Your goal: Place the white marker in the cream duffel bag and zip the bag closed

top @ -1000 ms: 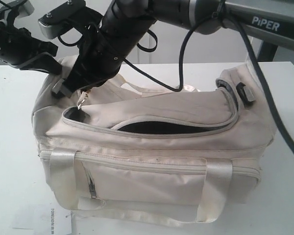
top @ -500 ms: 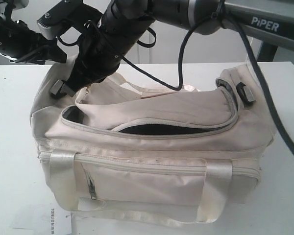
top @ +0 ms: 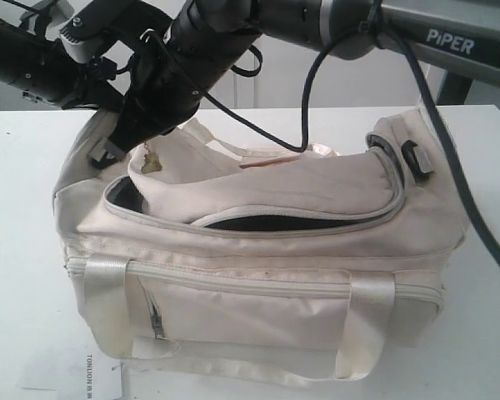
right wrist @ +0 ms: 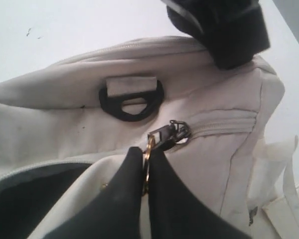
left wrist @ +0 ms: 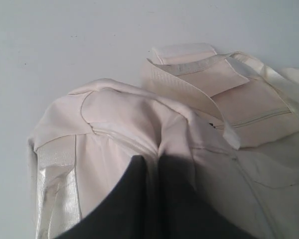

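Observation:
The cream duffel bag lies on the white table with its curved top zipper partly undone, showing a dark gap. My right gripper reaches across to the bag's left end, shut on the gold ring of the zipper pull beside the slider. My left gripper is shut on a fold of the bag's end fabric; in the exterior view it sits at the upper left, partly behind the right arm. The white marker is out of view.
A printed white paper sheet lies under the bag's front left corner. The right arm's black cable hangs over the bag top. A black D-ring sits near the slider, and a grey buckle marks the bag's right end.
The right gripper has lifted the flap's left corner with the pull, so the flap bulges up there. The left gripper has stayed at the same height.

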Action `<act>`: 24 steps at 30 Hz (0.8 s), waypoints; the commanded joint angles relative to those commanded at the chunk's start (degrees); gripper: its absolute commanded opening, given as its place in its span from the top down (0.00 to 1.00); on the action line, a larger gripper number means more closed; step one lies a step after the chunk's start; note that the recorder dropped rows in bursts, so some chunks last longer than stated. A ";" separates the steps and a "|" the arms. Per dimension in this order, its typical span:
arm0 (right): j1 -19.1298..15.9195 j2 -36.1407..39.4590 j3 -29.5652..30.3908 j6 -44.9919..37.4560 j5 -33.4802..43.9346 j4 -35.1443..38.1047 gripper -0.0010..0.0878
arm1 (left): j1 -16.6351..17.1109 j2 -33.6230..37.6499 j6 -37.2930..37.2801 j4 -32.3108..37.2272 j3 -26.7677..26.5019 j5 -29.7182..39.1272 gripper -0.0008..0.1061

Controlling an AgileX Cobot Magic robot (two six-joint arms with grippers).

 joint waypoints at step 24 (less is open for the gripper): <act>0.00 -3.54 0.00 -6.93 14.27 8.43 0.99 | 2.28 0.00 -2.50 -1.14 0.00 -0.92 0.99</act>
